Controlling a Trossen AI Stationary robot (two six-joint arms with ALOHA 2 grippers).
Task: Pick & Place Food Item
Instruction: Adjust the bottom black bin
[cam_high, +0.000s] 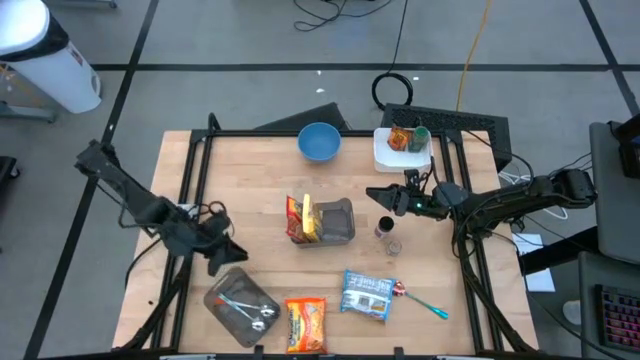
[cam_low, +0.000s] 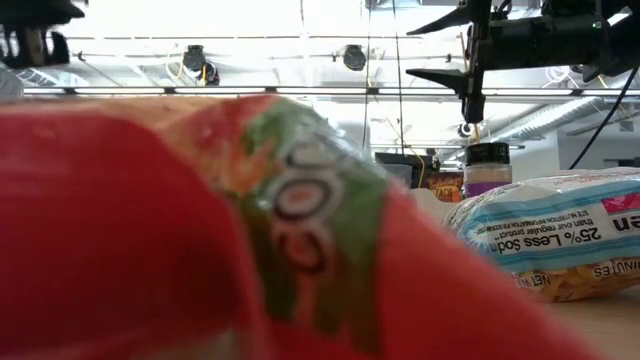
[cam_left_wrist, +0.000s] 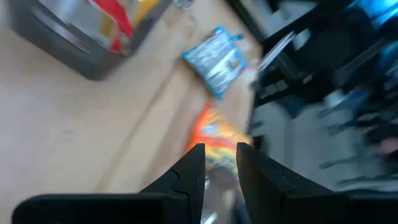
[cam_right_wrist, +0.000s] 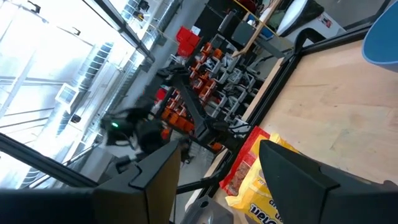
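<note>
An orange snack packet lies flat at the table's near edge, also seen past my left fingers. A blue-and-white packet lies to its right. A red packet and a yellow packet stand in a grey container at mid-table. My left gripper hovers over the table's left side, above the far edge of a dark grey tray. Its fingers stand a narrow gap apart with nothing between them. My right gripper waits open in the air right of the grey container.
A blue bowl and a white box of items stand at the far edge. Two small jars stand below my right gripper. A teal-handled spoon lies near right. Spoons lie in the dark grey tray.
</note>
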